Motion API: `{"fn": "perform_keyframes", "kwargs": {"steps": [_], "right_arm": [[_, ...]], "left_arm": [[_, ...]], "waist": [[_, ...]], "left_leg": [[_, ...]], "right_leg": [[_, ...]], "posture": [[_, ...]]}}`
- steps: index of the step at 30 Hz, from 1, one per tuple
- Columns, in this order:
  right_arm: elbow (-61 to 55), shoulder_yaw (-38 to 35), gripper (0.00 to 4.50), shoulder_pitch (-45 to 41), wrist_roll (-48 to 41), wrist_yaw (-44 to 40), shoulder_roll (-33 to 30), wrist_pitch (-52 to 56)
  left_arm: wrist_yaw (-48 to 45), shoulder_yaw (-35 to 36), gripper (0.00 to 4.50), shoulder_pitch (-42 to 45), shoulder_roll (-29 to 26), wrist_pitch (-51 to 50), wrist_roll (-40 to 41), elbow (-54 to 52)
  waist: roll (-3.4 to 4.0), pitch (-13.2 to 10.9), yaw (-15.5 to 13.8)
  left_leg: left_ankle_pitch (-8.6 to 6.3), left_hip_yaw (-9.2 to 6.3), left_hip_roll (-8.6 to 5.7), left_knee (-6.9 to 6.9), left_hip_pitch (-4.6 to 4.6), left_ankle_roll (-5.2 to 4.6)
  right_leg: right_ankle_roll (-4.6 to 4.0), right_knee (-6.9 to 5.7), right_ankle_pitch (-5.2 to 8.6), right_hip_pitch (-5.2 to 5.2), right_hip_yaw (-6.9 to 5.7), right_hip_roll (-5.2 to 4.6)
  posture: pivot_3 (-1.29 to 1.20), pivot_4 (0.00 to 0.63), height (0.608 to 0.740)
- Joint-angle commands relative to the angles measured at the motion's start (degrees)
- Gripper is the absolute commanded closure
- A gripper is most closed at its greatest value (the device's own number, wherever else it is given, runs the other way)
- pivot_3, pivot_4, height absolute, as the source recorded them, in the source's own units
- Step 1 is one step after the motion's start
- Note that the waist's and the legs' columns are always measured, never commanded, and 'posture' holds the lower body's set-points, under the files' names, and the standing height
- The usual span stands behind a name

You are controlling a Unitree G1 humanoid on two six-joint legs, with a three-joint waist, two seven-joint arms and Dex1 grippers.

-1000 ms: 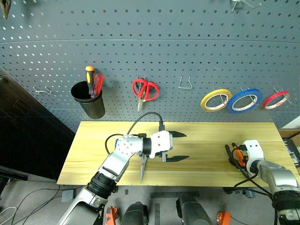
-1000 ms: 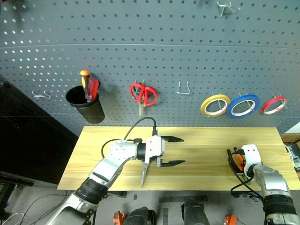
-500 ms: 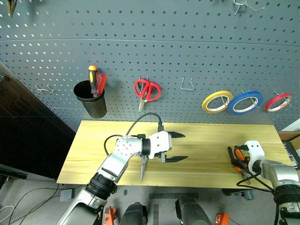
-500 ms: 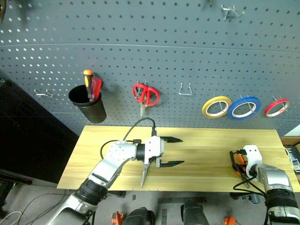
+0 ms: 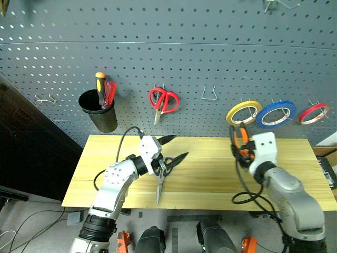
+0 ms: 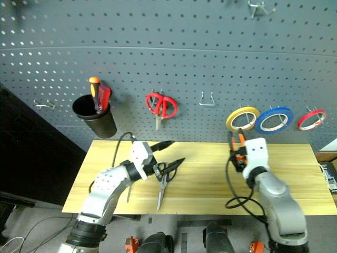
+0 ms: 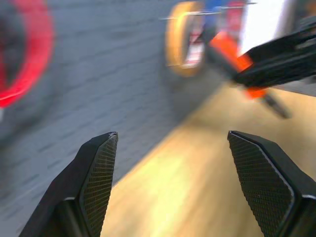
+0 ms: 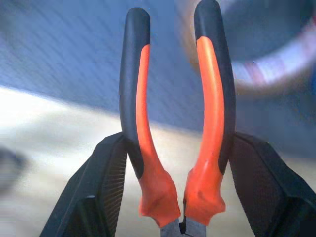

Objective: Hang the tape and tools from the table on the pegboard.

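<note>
I had the right gripper (image 8: 180,163) clamped on the pliers (image 8: 175,123), raised off the table (image 5: 210,174) with their orange-and-black handles pointing up before the pegboard (image 5: 200,58), near the yellow roll (image 5: 243,112). My left gripper (image 5: 174,147) hung spread and empty just above the scissors (image 5: 160,179) lying on the wood. The red tape (image 5: 314,113) hung on the pegboard. I could read no labels or writing anywhere.

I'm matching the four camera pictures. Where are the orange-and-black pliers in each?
Left eye: orange-and-black-handled pliers right of centre, handles up, in the right pincer.
Right eye: likewise.
Left wrist: orange blur, upper right.
Right wrist: centre.
Shared landmark: yellow tape ring on the dark grey pegboard.
</note>
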State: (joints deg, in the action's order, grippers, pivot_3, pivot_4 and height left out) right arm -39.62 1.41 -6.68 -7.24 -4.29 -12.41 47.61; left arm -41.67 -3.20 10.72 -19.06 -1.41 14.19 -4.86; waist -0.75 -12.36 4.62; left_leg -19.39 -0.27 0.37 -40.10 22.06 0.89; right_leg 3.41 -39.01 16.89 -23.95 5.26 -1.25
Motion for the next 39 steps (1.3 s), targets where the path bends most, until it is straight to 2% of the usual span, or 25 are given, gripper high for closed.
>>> {"fn": "perform_keyframes", "kwargs": {"steps": [1, 9, 14, 17, 20, 29, 32, 38, 39], "right_arm": [[-5.9, 4.1, 1.67, -7.7, 4.6, 5.0, 2.8, -3.3], [7.9, 4.6, 1.67, -30.1, 8.1, 4.7, 4.6, -13.5], [18.0, 4.5, 1.67, -37.1, 8.8, 4.3, 6.3, -21.7], [23.0, 4.6, 1.67, -37.5, 9.4, 4.0, 6.7, -26.7], [26.8, 4.7, 1.67, -37.3, 9.7, 4.2, 7.2, -30.4], [36.5, 5.0, 1.67, -29.3, 13.4, 6.1, 7.4, -44.6], [37.4, 4.4, 1.67, -28.2, 12.9, 6.6, 8.2, -45.3], [35.7, 3.9, 1.67, -25.6, 11.2, 4.1, 9.1, -39.8], [34.7, 3.8, 1.11, -25.0, 11.0, 3.7, 9.1, -38.0]], "left_arm": [[1.8, 1.8, 0.72, -1.2, 0.4, 0.7, 1.4, -4.2], [2.1, -0.1, 0.72, -0.7, 1.2, 0.6, 1.6, -7.0], [2.9, -0.9, 0.72, 0.4, 1.7, 1.1, 0.8, -6.5], [3.4, -1.3, 0.72, 1.1, 2.0, 1.1, 0.5, -6.1], [3.6, -1.5, 0.72, 1.4, 2.1, 1.2, 0.4, -5.9], [4.5, -1.9, 0.72, 3.0, 3.0, 1.8, -0.4, -4.4], [4.6, -2.1, 0.72, 3.7, 3.5, 2.0, -0.5, -3.8], [5.6, -2.5, 0.72, 4.2, 3.7, 1.0, -1.3, -3.2], [5.9, -2.6, 0.72, 4.2, 3.7, 0.6, -1.6, -3.1]], "waist": [[-0.02, 0.0, 0.0], [-0.18, 0.2, 0.0], [-0.19, 0.2, 0.3], [-0.22, 0.2, 0.2], [-0.22, 0.2, 0.2], [-0.27, 0.3, 0.2], [-0.28, 0.3, 0.2], [-0.28, 0.4, 0.1], [-0.29, 0.5, 0.0]], "left_leg": [[0.00, 0.02, -0.02, -0.01, 0.01, 0.00], [0.03, 0.07, -0.03, 0.00, 0.03, 0.04], [0.03, 0.16, 0.01, 0.02, 0.03, 0.04], [0.03, 0.14, 0.02, 0.02, 0.03, 0.04], [0.03, 0.19, 0.01, 0.01, 0.03, 0.04], [0.04, 0.24, 0.03, -0.03, 0.02, 0.05], [0.04, 0.28, 0.04, -0.04, -0.02, 0.05], [0.04, 0.28, 0.06, -0.04, -0.05, 0.06], [0.04, 0.27, 0.06, -0.04, -0.05, 0.06]], "right_leg": [[0.00, -0.01, 0.00, -0.02, -0.04, 0.00], [-0.03, -0.03, -0.02, -0.15, -0.40, -0.06], [-0.06, -0.06, -0.03, -0.22, -0.59, -0.10], [-0.18, -0.06, -0.10, -0.23, -1.27, -0.38], [-0.24, -0.05, -0.14, -0.23, -1.39, -0.46], [-0.27, -0.07, -0.16, -0.24, -1.54, -0.50], [-0.28, -0.11, -0.17, -0.26, -1.55, -0.52], [-0.29, -0.16, -0.17, -0.24, -1.59, -0.52], [-0.29, -0.16, -0.17, -0.23, -1.61, -0.52]], "posture": [[-0.03, 0.198, 0.740], [-0.02, 0.184, 0.740], [-0.01, 0.178, 0.740], [-0.01, 0.178, 0.740], [0.00, 0.175, 0.740], [0.00, 0.175, 0.740], [-0.01, 0.176, 0.740], [-0.01, 0.176, 0.740], [-0.01, 0.176, 0.740]]}}
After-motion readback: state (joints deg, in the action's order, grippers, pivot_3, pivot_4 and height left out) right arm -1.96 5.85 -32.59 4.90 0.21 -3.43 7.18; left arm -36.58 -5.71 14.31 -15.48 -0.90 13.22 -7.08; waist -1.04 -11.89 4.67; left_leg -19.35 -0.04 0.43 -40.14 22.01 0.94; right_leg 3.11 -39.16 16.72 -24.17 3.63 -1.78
